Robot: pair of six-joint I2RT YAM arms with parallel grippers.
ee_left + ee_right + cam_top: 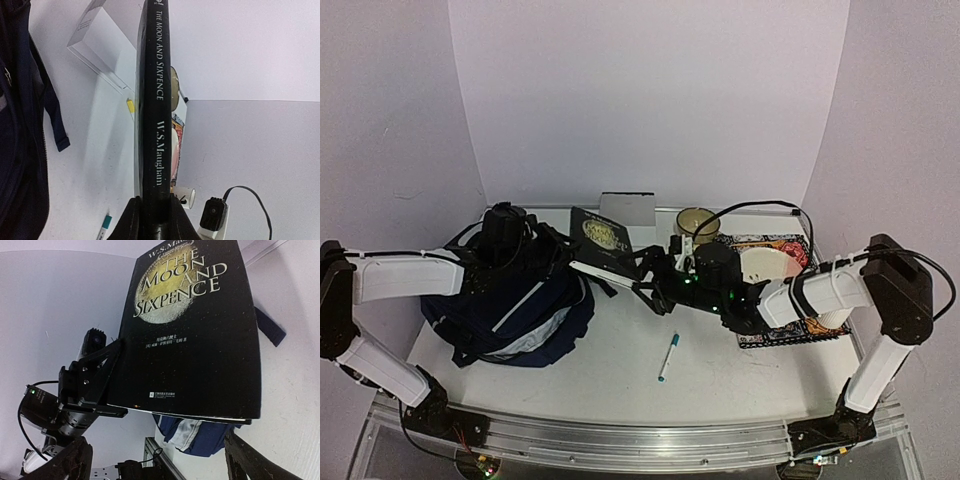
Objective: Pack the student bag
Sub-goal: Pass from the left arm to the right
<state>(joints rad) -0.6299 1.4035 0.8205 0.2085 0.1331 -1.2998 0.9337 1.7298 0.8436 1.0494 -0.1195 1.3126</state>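
The student bag (510, 310), dark navy with pale stripes, lies at the left of the table; it also fills the left edge of the left wrist view (20, 125) and shows under the book in the right wrist view (210, 432). A black book, "The Moon and Sixpence" (601, 235), hangs above the table just right of the bag. My left gripper (154, 215) is shut on the lower end of its spine (155, 100). My right gripper (160, 465) stands open just short of the book's cover (195, 340), its fingers wide apart and touching nothing.
A teal-capped pen (667, 357) lies on the table in front of the right gripper. Behind stand a white box (627, 207) and a mug (697, 222). A patterned placemat with a white round thing (763, 262) on it lies under the right arm.
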